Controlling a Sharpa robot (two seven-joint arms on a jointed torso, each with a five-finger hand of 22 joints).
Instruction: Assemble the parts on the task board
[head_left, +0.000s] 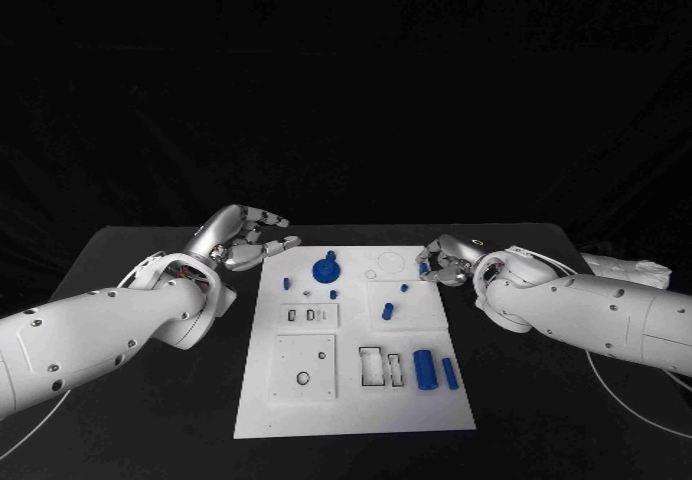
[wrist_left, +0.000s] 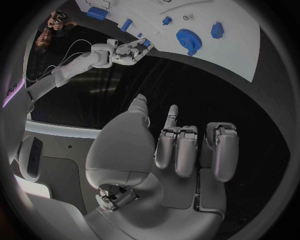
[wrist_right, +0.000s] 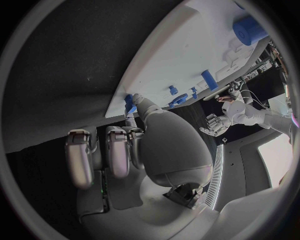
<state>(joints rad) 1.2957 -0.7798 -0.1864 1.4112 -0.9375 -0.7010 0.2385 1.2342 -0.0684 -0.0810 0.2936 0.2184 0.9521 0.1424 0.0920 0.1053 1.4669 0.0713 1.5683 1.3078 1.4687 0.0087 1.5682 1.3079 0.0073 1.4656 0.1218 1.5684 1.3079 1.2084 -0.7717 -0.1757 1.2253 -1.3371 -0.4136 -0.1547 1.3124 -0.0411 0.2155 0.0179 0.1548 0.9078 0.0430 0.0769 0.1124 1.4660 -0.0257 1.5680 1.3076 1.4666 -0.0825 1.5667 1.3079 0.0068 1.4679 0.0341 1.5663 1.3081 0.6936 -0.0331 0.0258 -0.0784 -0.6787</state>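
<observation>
**Board layout and hand positions: right hand on a part at the board's far right edge**

The task board (head_left: 361, 400) lies flat on the black surface (head_left: 130, 260), its long side running away from the robot. All places below are given relative to this board.

Nearest the robot, on the board's right side, a thick blue cylinder (head_left: 424, 366) and a slimmer blue bar (head_left: 450, 373) lie flat beside two rectangular slots (head_left: 384, 366). They are loose, judged to be waiting for insertion. A square plate with a ring-shaped hole (head_left: 304, 367) occupies the near left.

Toward the middle, a short blue peg (head_left: 388, 312) stands to the right of centre, and a small block with two slots (head_left: 310, 316) sits to the left.

At the far end, a blue gear (head_left: 326, 269) lies left of centre with small blue pins (head_left: 319, 293) just near it.

The right hand (head_left: 449, 262) sits at the far right edge of the board. Its fingers are curled in, and a small blue part (wrist_right: 129, 103) shows at the thumb tip. The hand appears to pinch that part, probably to lift or seat it; the contact is partly hidden.

The left hand (head_left: 242, 240) hovers just beyond the far left corner, off the board. It holds nothing, fingers loosely bent and apart, judged to be standing clear.
</observation>
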